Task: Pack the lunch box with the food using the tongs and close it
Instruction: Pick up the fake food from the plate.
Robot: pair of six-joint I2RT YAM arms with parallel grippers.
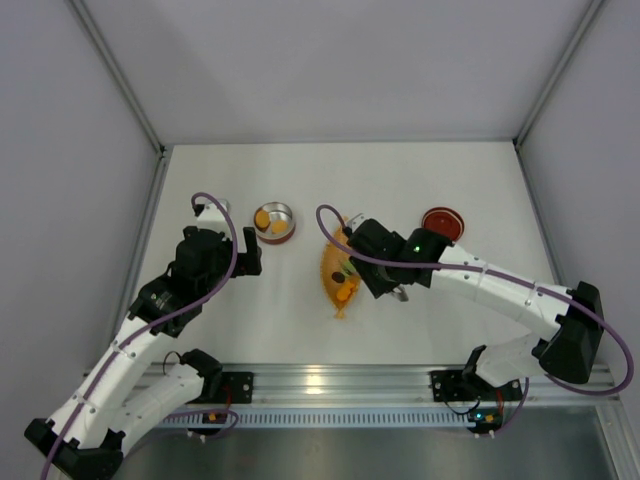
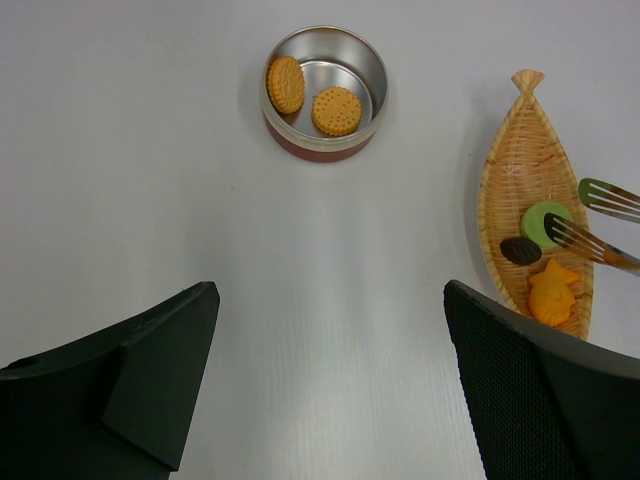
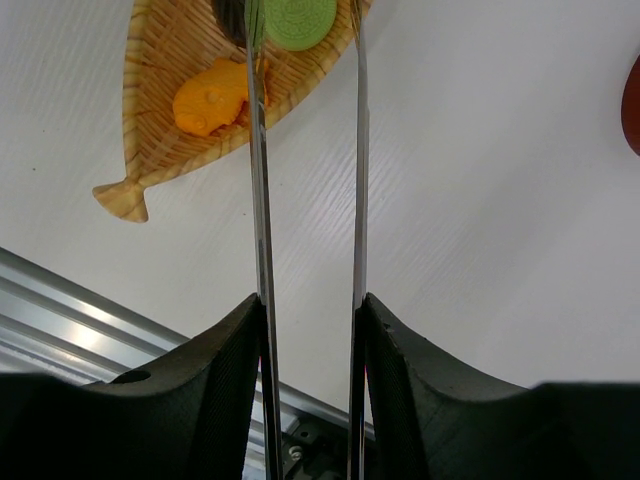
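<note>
Bench (image 1: 450,320): white and flat, with walls along its left, far and right edges.
Left claw (image 2: 330,320): black jaws spread as wide as they go with nothing between them. It hovers over the bench's left half, on the near side of the tin.
Lunch box (image 2: 320,148): small round metal tin, shiny silver inside with a red outer wall and no lid on. It stands left of the bench's middle, toward the far edge.
Biscuits (image 2: 337,111): two round yellow sandwich pieces inside the tin, one lying flat and the other leaning on the wall.
Tray (image 2: 515,140): tan woven leaf-shaped basket at mid-bench. It carries a round green piece (image 2: 545,220), a small dark brown piece (image 2: 520,250) and an orange piece (image 2: 553,295).
Tongs (image 3: 258,200): long slim silver metal arms, their tips over the tray on either side of the green piece. Whether they touch it cannot be told.
Right claw (image 3: 310,320): partly closed, gripping both tong arms from outside.
Lid (image 1: 442,222): round and red, lying right of the tray toward the far edge, well apart from the tin.
</note>
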